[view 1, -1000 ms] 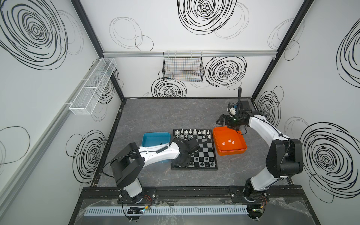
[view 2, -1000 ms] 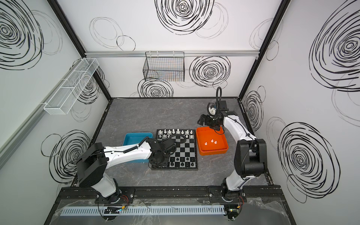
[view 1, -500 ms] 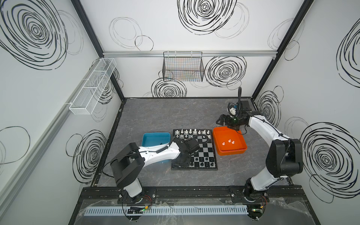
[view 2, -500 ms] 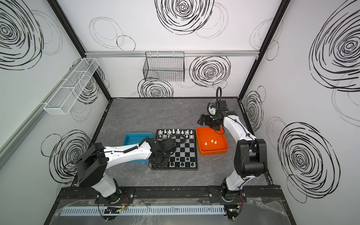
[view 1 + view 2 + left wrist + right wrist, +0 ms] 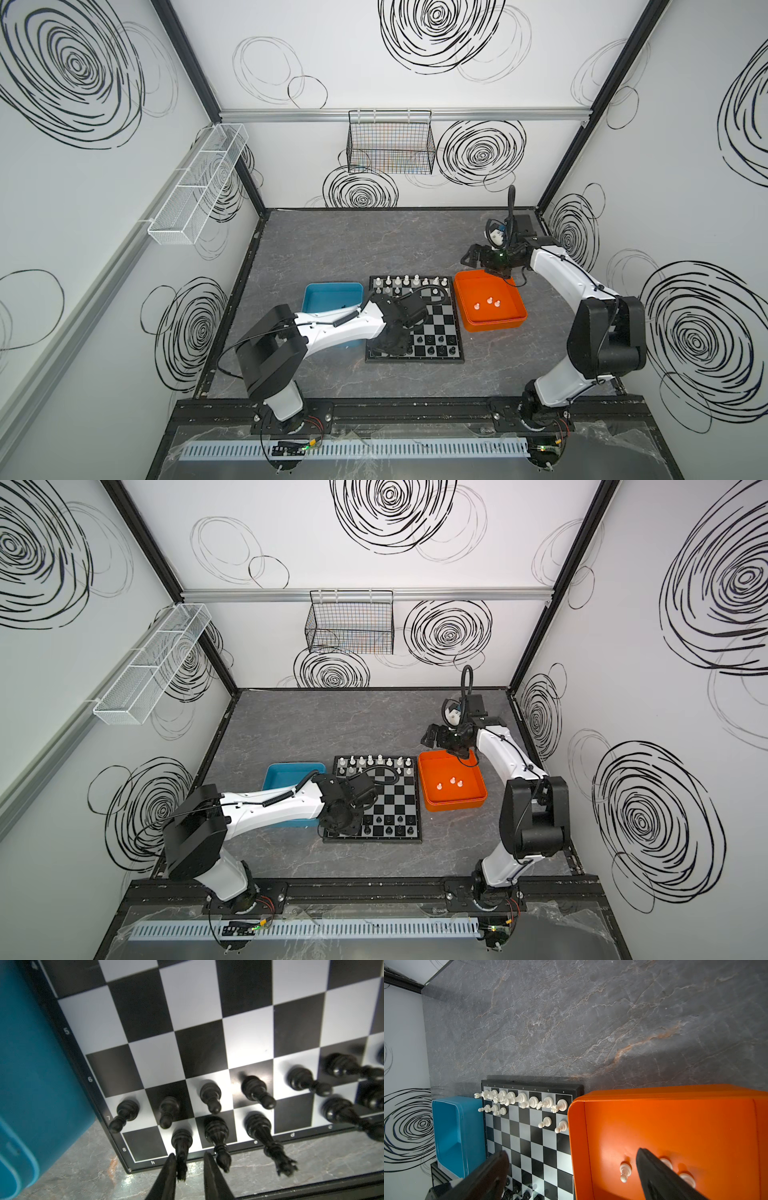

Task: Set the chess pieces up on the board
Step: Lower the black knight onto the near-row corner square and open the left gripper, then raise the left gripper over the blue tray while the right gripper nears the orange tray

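**A:** Right, left claw first. Where does the piece sit?

**B:** Between its fingertips. A black piece stands upright on the board, on the light square next to the corner, back row. Jaws are a little apart. One finger is close against the piece's top, touching or not I cannot tell. A gap shows at the other finger. Not clamped.

**A:** Around it?

**B:** More black chessmen stand just ahead of the tips and off to one side, in the two rows along that board edge. On the claw's other side the blue tray lies just beside the board. I cannot make out its contents, since the arm crosses over it in both top views.

**A:** Right claw?

**B:** The right claw is spread wide, with nothing between the fingers. It hangs over the far corner of the orange tray, the corner nearest the board.

**A:** In that tray?

**B:** Three white pawns, upright and close together, lie below the claw and back toward its base. White chessmen line the board edge nearest that claw, off its other finger.
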Tool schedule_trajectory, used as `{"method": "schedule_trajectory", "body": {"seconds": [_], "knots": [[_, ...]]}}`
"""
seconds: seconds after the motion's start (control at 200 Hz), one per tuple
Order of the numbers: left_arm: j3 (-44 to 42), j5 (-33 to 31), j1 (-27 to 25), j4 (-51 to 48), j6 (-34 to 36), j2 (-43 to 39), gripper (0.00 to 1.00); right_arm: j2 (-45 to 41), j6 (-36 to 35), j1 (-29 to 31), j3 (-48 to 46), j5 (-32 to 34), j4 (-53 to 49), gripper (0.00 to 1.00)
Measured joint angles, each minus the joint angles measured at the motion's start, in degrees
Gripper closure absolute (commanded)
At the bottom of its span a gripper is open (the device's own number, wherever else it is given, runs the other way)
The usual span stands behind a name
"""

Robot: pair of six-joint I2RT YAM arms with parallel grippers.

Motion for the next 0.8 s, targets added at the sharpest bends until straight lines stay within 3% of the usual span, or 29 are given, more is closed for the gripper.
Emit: {"method": "schedule_trajectory", "body": {"seconds": [0.55,0.8], "knots": [[0.04,-0.39,-0.26,-1.79,-0.02,-0.04,0.71,0.0,0.0,0.0,0.0,-0.09,0.0,0.0],[2.71,-0.48,-0.11,-4.11,0.24,-1.25,0.64,-0.09,0.0,-0.07,0.0,0.26,0.02,0.0]]}}
